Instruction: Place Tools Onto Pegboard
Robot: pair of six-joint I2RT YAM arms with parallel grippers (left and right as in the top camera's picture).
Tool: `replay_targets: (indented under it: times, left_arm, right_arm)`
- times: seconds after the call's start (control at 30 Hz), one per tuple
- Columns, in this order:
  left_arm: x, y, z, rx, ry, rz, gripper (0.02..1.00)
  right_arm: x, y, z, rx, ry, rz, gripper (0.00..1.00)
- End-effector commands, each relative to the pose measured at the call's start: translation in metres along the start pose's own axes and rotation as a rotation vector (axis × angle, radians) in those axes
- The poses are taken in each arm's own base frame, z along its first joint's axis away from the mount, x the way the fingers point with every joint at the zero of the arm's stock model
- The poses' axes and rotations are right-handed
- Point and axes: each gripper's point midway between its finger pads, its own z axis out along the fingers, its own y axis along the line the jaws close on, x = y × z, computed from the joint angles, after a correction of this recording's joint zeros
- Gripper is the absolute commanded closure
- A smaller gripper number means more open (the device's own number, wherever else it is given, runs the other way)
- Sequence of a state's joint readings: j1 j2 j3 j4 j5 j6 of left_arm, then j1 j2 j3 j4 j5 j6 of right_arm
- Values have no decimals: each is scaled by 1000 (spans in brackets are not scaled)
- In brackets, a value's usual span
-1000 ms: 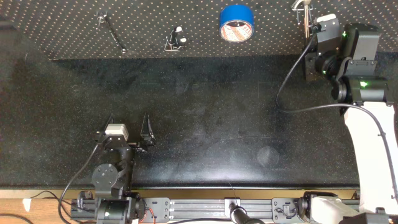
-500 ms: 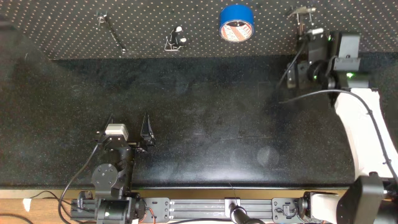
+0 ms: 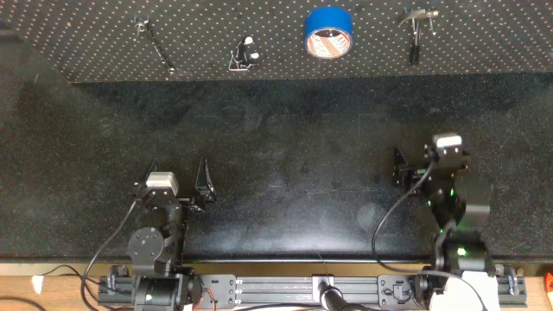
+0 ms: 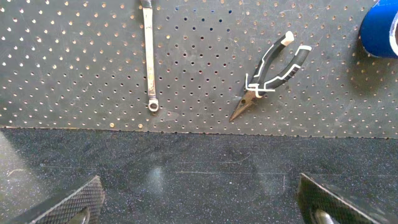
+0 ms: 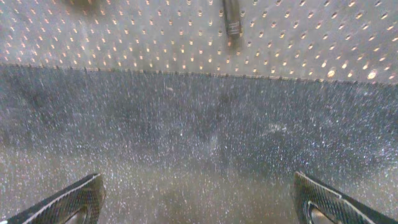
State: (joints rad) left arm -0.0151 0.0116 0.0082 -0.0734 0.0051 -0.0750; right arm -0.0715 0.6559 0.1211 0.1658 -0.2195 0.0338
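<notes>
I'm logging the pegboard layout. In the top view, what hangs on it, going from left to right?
Wrench → pliers → blue tape roll → dark-handled tool

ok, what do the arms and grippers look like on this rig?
Both arms are black and jointed, each with a white block at the wrist and a black cable looping to its base. The left gripper and right gripper have black wedge fingers with a carbon-weave texture. The right arm shows green lights.
</notes>
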Motion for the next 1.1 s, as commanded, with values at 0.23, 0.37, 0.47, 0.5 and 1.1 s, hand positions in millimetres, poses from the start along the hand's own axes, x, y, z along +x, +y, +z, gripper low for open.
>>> replay_targets:
  times: [0.23,0.37,0.47,0.5,1.1]
  left_arm:
    - [2,-2,0,11,3,13,23]
    - [2,-2,0,11,3,13,23]
    - [2,-2,0,11,3,13,23]
    - [2,-2,0,11,3,13,23]
    - [2,-2,0,11,3,13,23]
  right_arm:
    - [-5,9,-34,12,-176,41,25]
    - [-29,12,-46,10,-291,-35,25]
    - [-32,13,-48,10,-306,-38,25]
    - [-32,13,-48,10,-306,-38,25]
    - [-32,13,-48,10,-305,-38,25]
